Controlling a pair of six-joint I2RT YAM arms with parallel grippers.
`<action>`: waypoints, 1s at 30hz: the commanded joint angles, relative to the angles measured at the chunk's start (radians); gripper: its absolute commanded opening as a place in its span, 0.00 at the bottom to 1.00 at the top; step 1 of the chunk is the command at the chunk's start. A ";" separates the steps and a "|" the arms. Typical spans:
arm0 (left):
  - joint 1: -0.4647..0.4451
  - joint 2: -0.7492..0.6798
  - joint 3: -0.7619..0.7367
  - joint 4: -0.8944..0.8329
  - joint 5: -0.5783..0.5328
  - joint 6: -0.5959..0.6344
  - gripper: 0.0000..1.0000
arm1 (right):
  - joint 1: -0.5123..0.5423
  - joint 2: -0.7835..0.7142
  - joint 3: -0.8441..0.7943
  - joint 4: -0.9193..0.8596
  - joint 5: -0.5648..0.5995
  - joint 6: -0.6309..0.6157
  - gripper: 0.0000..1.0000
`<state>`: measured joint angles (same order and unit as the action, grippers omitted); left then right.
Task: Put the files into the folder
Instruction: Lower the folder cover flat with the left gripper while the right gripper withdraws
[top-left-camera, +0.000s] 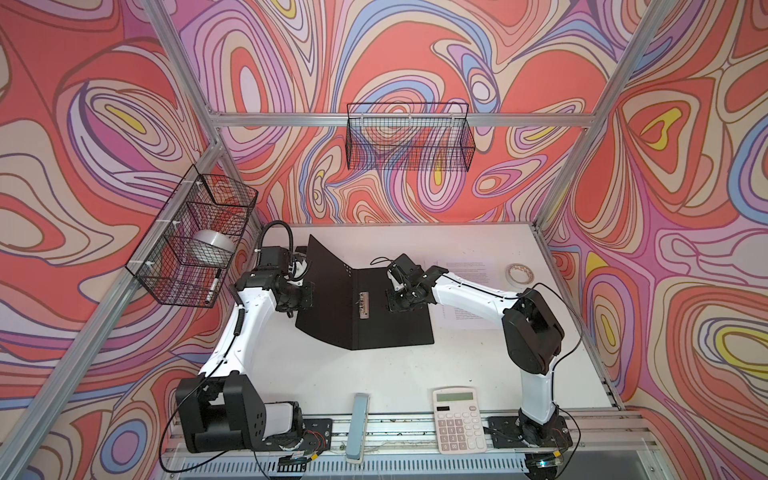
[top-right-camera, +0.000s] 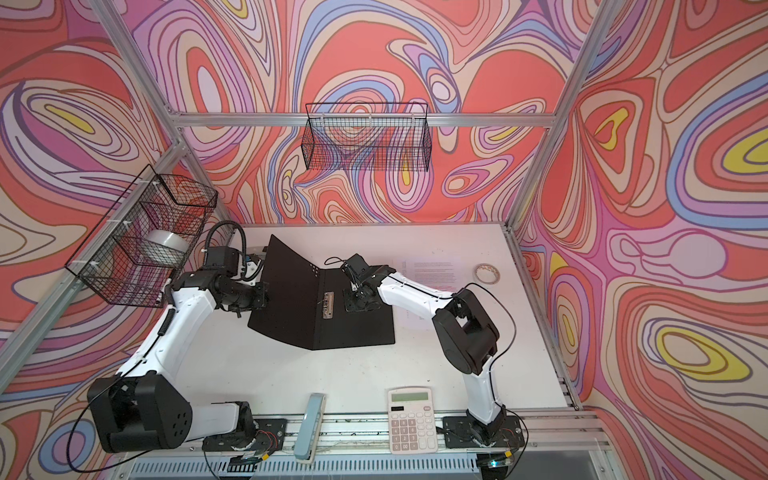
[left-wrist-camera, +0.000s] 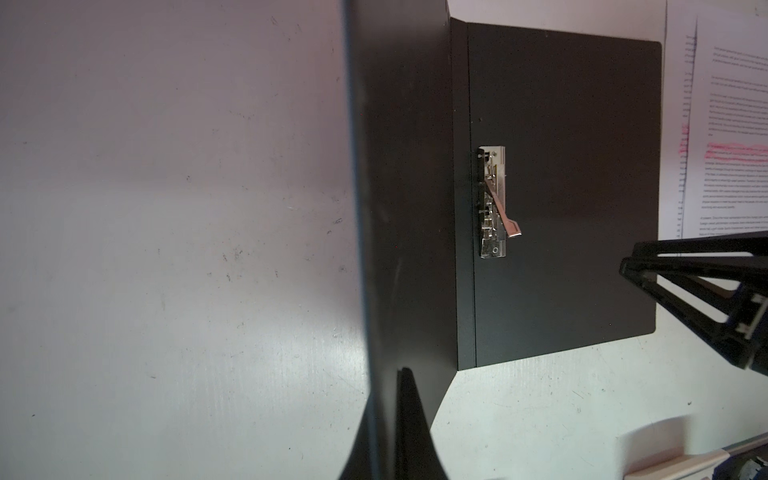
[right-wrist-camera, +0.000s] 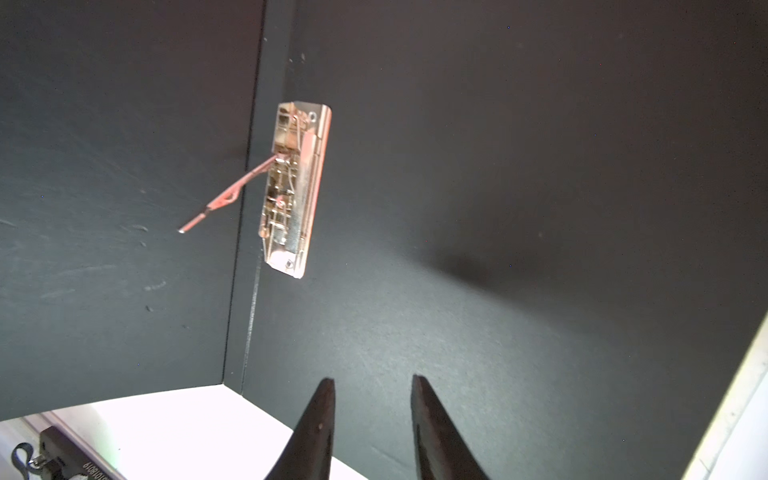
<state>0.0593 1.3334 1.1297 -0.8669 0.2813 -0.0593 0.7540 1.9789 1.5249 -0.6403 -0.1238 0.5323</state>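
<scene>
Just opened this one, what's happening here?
The folder lies open on the table, black inside up. The left gripper is shut on its left cover, holding that half tilted up. The right gripper hangs open and empty over the flat right half, near the metal clip. The files lie on the table to the folder's right, not yet inside.

Swirly red, pink and lilac walls (top-left-camera: 415, 41) are enclosing a scuffed white tabletop (top-left-camera: 332, 374); black wire baskets (top-left-camera: 409, 141) are hanging from silver aluminium rails (top-left-camera: 291, 119).
</scene>
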 joint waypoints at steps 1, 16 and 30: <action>0.007 0.027 -0.038 -0.034 -0.060 0.055 0.08 | -0.004 0.033 -0.010 0.024 0.025 0.000 0.33; 0.032 0.048 -0.035 -0.053 -0.109 0.053 0.32 | -0.013 0.108 -0.008 0.038 0.000 -0.006 0.33; 0.102 0.075 -0.037 -0.067 -0.152 0.057 0.62 | -0.015 0.132 -0.026 0.067 -0.030 0.003 0.32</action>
<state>0.1513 1.3960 1.1030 -0.9009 0.1455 -0.0216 0.7448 2.0975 1.5139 -0.5892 -0.1482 0.5327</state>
